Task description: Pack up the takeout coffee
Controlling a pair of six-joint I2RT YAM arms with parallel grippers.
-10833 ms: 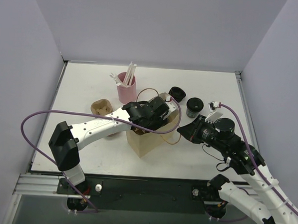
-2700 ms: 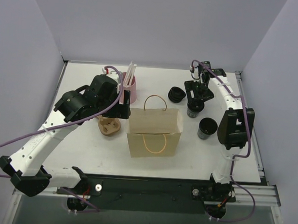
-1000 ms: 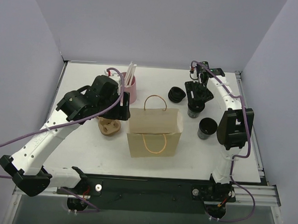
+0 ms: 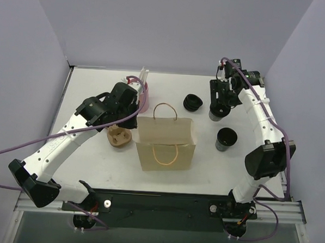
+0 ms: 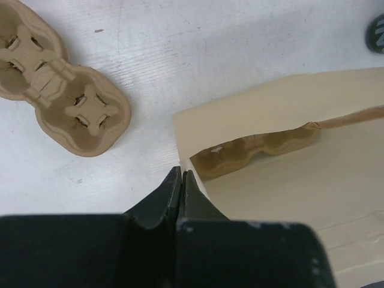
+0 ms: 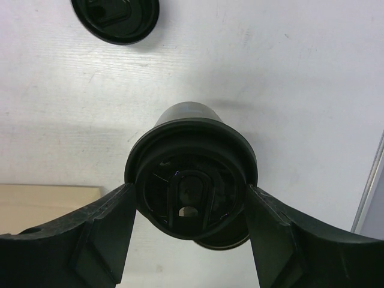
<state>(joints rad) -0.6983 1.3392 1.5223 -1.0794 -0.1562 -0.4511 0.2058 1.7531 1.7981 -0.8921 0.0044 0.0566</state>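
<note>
White table (image 4: 90, 88): left pincer (image 5: 180, 174) pinches bag (image 4: 164, 138) rim, right pincer (image 6: 191, 204) clamps lidded cup (image 6: 187, 117) near far-right edge.

Lab test cell, likely — white table (image 4: 88, 87), plain lavender walls (image 4: 167, 29).

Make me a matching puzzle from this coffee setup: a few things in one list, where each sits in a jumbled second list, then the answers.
Things
1. lidded black cup
2. lidless black cup
3. loose black lid
4. cup carrier outside the bag

Places
A. flat on the table, left of the paper bag
B. gripped by the right gripper
C. lying by itself beyond the bag, toward the back wall
D. standing on the table, right of the bag

Pairs: 1-B, 2-D, 3-C, 4-A
</note>
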